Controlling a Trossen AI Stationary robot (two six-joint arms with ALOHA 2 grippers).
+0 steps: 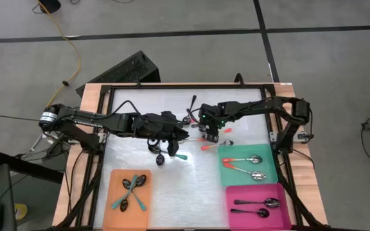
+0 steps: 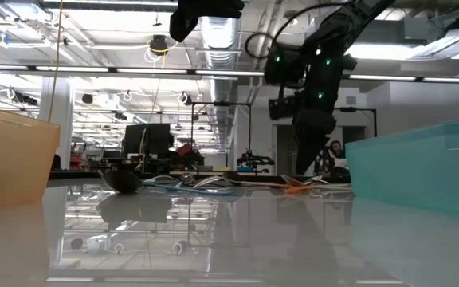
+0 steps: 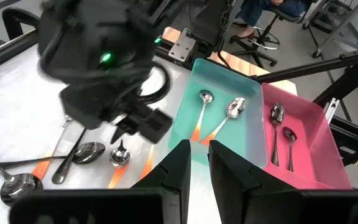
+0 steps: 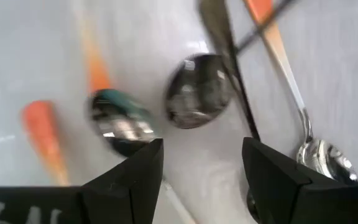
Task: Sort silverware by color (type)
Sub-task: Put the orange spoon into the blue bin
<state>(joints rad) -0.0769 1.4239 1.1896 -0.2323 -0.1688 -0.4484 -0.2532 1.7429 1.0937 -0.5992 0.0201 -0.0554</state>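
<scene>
- Over the desk (image 1: 140, 102) middle, I have the right pincer (image 4: 202, 163) spread wide just above the loose silverware pile (image 1: 201, 131).
- My left pincer (image 3: 198, 163) hangs beside it, fingers nearly together, nothing visibly between them.
- Sorted spoons lie in the orange tray (image 1: 111, 212), teal tray (image 1: 270, 176) and pink tray (image 1: 281, 215).

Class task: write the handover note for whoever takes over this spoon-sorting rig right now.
Right gripper: open, low over the loose spoons mid-table, holding nothing.
Left gripper: fingers nearly shut, nothing visibly held, over mid-table beside the pile.
Done: teal-handled spoons in the orange tray, orange-handled in the teal tray, plain metal in the pink tray.
Left: the mixed pile, plus a teal-handled spoon lying nearer the trays.
</scene>
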